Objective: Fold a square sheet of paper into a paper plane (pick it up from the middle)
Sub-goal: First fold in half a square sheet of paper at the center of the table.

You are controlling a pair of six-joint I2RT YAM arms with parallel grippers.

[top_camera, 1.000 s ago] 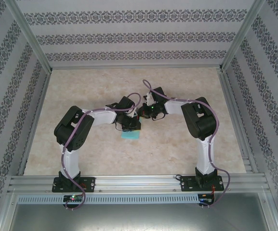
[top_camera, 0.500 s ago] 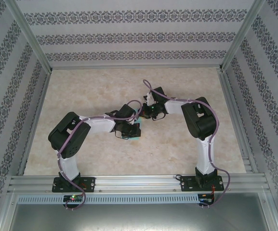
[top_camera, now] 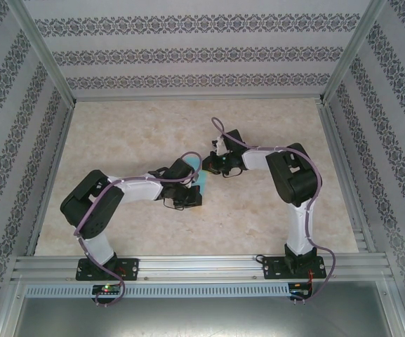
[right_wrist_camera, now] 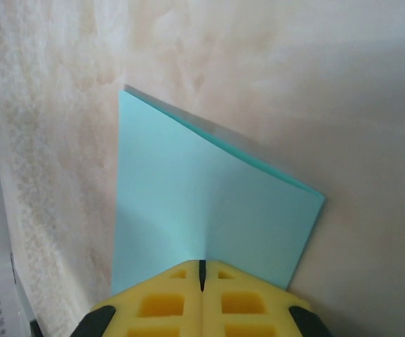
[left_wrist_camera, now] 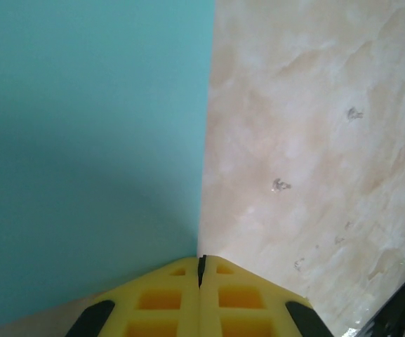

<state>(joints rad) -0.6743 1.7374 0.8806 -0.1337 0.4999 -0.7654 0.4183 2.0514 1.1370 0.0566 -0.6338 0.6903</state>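
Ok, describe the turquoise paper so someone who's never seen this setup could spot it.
Find the beige marbled table, then its middle, where the left arm and right arm nearly meet. Between their shut jaws is the sheet of paper: thin, creased, the only turquoise thing on that surface.

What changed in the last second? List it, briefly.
The left arm swung its elbow out to its left and lower. The turquoise sheet, earlier showing on the near side of the left claw, now shows as a strip on its right. Unchanged: right claw in place, both claws shut.
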